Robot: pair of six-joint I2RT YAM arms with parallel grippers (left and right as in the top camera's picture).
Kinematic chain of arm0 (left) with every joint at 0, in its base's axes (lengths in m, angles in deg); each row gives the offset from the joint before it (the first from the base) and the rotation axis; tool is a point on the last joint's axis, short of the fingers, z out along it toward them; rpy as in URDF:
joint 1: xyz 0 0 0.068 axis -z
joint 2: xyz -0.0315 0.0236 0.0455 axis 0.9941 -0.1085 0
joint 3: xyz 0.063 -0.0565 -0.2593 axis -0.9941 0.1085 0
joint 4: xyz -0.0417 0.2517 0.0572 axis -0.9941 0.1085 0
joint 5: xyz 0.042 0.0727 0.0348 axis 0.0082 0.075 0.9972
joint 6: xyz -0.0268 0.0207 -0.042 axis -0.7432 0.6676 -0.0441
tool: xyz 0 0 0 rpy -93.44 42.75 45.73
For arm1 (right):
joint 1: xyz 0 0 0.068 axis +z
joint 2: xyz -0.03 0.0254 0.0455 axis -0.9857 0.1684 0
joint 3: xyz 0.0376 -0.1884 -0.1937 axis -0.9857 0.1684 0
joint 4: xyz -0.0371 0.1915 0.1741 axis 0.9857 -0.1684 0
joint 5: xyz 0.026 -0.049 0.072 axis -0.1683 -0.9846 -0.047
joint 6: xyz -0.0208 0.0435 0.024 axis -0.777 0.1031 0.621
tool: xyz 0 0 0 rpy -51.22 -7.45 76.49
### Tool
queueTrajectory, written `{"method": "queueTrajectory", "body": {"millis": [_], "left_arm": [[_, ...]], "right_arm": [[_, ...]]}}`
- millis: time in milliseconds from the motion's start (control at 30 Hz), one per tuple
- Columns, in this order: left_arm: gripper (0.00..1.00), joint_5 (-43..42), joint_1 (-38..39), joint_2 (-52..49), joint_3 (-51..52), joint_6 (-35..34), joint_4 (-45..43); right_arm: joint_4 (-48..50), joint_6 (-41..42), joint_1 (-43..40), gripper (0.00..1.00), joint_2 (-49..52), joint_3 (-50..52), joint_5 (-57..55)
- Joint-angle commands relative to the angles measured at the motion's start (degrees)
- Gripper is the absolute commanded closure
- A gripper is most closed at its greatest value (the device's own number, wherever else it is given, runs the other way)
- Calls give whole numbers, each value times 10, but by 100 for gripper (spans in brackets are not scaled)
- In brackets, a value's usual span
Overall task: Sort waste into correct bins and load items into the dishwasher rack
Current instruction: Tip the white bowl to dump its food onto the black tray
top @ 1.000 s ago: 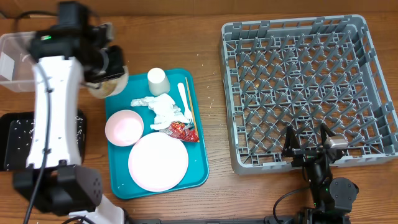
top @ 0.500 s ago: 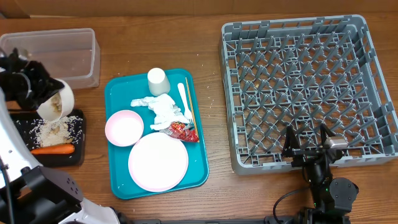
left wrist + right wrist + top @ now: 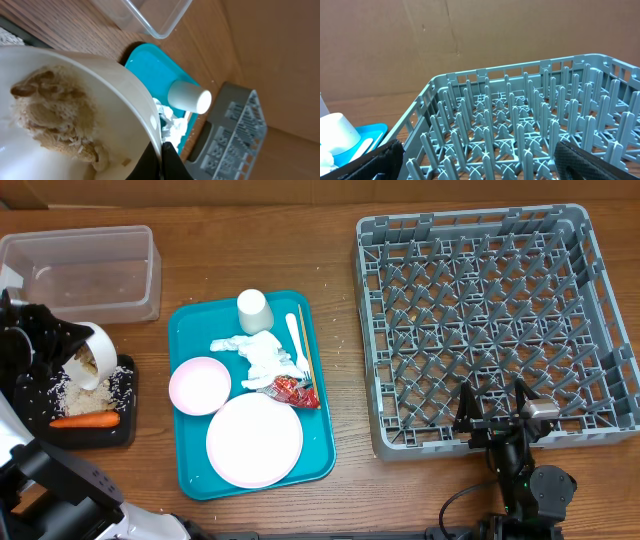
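At the far left, the left gripper (image 3: 163,156) is clamped on the rim of a small white bowl (image 3: 101,341). The bowl is tipped, beige food scraps (image 3: 55,120) inside, over the shallow black rectangular tray (image 3: 122,434), where an orange carrot (image 3: 85,420) lies. The clear rectangular plastic tub (image 3: 80,236) sits behind. On the flat teal tray (image 3: 195,452), the red crinkled wrapper's (image 3: 293,388) print is too small to read. The right gripper (image 3: 492,392) stands spread apart at the large grey plastic rack's (image 3: 470,220) near edge.

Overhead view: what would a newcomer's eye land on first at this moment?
The white bowl at the far left, tipped in the left tool above the black tray, where food scraps and a carrot lie. Next comes the big grey rack on the right, with nothing in it, and the teal tray of dishes between.
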Motion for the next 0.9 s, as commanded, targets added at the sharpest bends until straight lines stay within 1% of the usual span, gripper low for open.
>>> {"method": "queueTrajectory", "body": {"millis": [0,333,533,633,800,867], "left_arm": [[96,-87,-27,7,41,9,-25],[96,-104,-90,7,140,11,-103],[96,-186,-121,-2,186,16,-154],[96,-202,-129,-21,187,26,-153],[96,-278,-135,-58,187,68,-149],[96,-294,-135,-68,187,71,-148]], "right_arm": [[4,-2,-4,0,0,6,-6],[4,-2,-4,0,0,6,-6],[4,-2,-4,0,0,6,-6],[4,-2,-4,0,0,6,-6],[4,-2,-4,0,0,6,-6],[4,-2,-4,0,0,6,-6]]}}
